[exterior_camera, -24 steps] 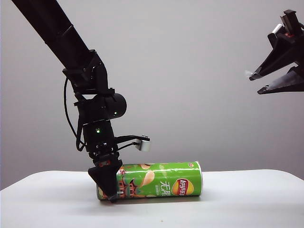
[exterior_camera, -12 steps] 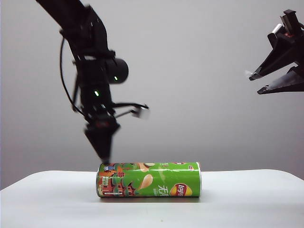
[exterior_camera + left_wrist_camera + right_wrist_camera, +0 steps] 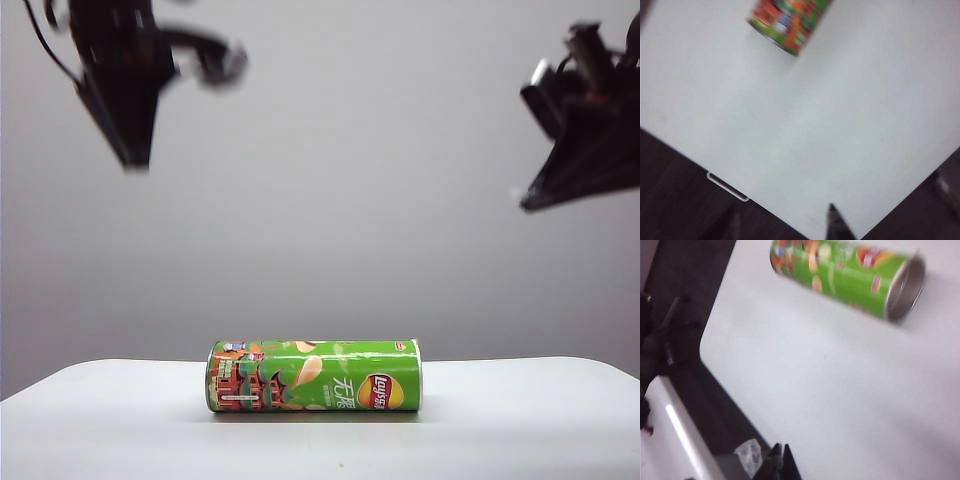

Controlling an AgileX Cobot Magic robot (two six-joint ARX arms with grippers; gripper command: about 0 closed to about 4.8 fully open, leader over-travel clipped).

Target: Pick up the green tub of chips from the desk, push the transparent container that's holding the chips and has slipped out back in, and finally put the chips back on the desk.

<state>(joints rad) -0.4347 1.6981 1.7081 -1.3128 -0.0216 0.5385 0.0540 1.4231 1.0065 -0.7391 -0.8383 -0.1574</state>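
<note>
Left tool (image 3: 130, 160) hangs high at the upper left of the exterior view, well above the bench (image 3: 500, 420), blurred. Two dark tips show in its wrist view with a gap between them, so its jaws are partly open. Right tool (image 3: 530, 200) sits high at the upper right, jaws pressed together, tips touching in the right wrist view, holding nothing.

Bench is wide, white and bare except for one item. Green tub of chips (image 3: 315, 376) lies on its side near the middle, logo toward the right end, well apart from both tools. It rests flat, but it is round and could roll.

Transparent container is not visible sticking out. The open end in the right wrist view (image 3: 905, 287) looks flush, so the push-in step appears done and the tub set back down.
</note>
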